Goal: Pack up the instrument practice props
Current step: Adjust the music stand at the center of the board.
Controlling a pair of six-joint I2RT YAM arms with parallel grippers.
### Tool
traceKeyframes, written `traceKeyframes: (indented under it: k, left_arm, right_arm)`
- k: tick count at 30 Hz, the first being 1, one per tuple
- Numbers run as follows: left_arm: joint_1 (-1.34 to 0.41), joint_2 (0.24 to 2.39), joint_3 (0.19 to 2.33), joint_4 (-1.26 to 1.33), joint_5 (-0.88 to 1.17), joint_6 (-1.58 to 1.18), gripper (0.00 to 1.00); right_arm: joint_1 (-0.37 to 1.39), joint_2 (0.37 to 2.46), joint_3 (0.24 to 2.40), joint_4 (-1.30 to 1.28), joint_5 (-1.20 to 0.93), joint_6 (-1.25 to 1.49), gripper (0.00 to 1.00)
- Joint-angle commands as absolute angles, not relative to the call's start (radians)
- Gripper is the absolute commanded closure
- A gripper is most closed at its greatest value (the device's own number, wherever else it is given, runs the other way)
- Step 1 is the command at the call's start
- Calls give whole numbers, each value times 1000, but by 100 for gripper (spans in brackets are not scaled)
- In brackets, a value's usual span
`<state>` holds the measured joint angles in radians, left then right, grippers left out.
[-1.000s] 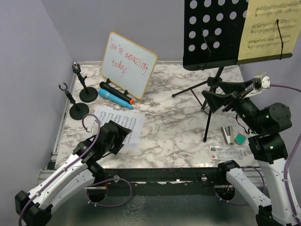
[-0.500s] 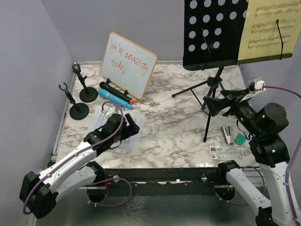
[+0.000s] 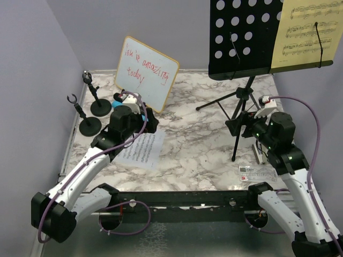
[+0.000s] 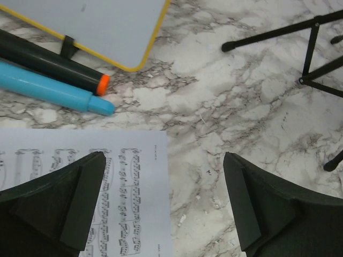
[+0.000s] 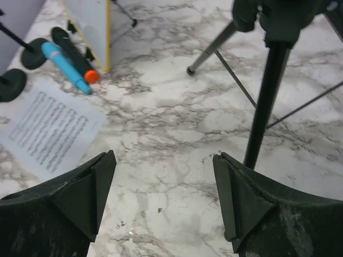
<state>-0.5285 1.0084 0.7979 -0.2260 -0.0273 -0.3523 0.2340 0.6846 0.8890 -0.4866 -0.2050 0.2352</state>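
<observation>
The white sheet music (image 3: 140,151) lies flat at the front left; it also shows in the left wrist view (image 4: 123,198) and the right wrist view (image 5: 51,128). The blue microphone (image 4: 53,91) and the black microphone (image 4: 48,64) lie side by side below the whiteboard. Two mic holders (image 3: 101,107) (image 3: 89,126) stand at the left edge. The black perforated music desk (image 3: 244,37) holds yellow sheet music (image 3: 306,32) on its tripod (image 3: 238,136). My left gripper (image 3: 147,120) (image 4: 163,198) is open and empty above the white sheet's right edge. My right gripper (image 3: 236,127) (image 5: 163,198) is open and empty, left of the tripod pole (image 5: 265,101).
The wood-framed whiteboard (image 3: 146,72) leans at the back left, just beyond the microphones. A clear ruler (image 3: 257,172) lies at the front right and a stapler (image 3: 259,155) sits partly hidden behind my right arm. Tripod legs (image 4: 268,35) spread across the marble top.
My left arm has reached forward over the white sheet toward the microphones. My right gripper has dropped lower and swung left, close to the tripod pole. Both stay open.
</observation>
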Motion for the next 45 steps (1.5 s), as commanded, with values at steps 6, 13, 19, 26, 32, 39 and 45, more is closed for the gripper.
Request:
traceKeyframes:
  k: [6, 13, 19, 26, 32, 39, 45]
  left_arm:
    - [-451, 875, 786, -251, 77, -225, 1]
    - [-471, 868, 779, -263, 57, -216, 1]
    - [-472, 874, 778, -262, 53, -215, 1]
    - [-472, 885, 776, -260, 44, -216, 1]
    - [-472, 888, 776, -260, 15, -216, 1]
    - [-472, 886, 776, -267, -34, -217, 1]
    - [-472, 872, 775, -267, -54, -217, 1]
  right_arm:
    - [228, 819, 829, -261, 68, 181, 18]
    - [158, 859, 774, -163, 78, 166, 18]
    - [158, 905, 737, -148, 16, 208, 32]
    - [167, 934, 697, -118, 28, 271, 61]
    - [263, 972, 724, -121, 138, 318, 86]
    - [447, 1083, 805, -125, 446, 459, 99]
    - [582, 1245, 921, -153, 633, 622, 99]
